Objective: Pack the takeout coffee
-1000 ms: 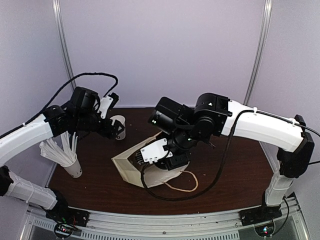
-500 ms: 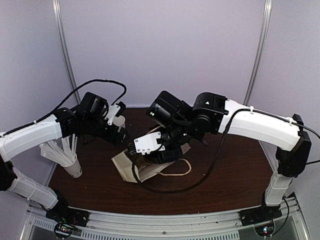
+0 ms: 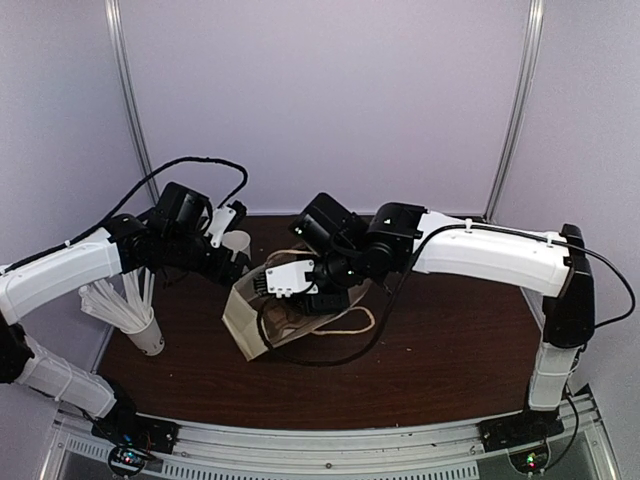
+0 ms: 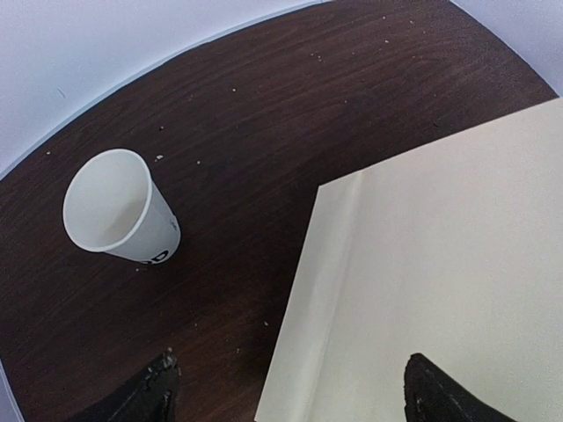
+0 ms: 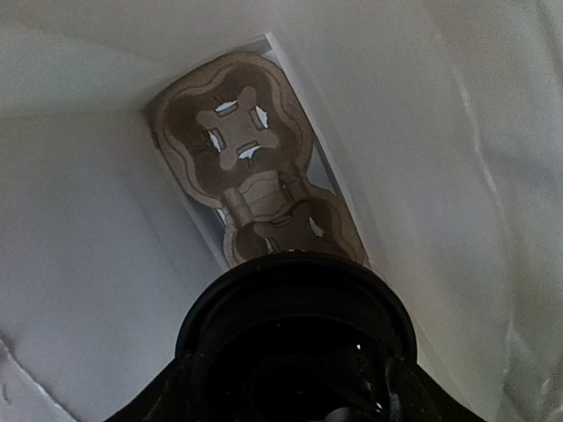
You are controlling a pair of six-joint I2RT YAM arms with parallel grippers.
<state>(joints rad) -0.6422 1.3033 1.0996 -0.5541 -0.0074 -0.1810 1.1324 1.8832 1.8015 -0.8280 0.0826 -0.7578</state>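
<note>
Takeout coffee (image 5: 295, 325): bottom centre of the right wrist view, inside the paper bag (image 5: 97, 290) and clamped between the right fingers (image 5: 189, 387). Its black lid faces the camera, so its long axis probably runs straight on toward the brown cup carrier (image 5: 237, 149) at the bag's far end, upper centre, with white bag walls close on both sides and little room to swing. Left fingers (image 4: 160, 391): spread and holding nothing, outside the bag's flat side, while a lidless white cup (image 4: 119, 207) stands apart on the table (image 4: 290, 105), upper left.
</note>
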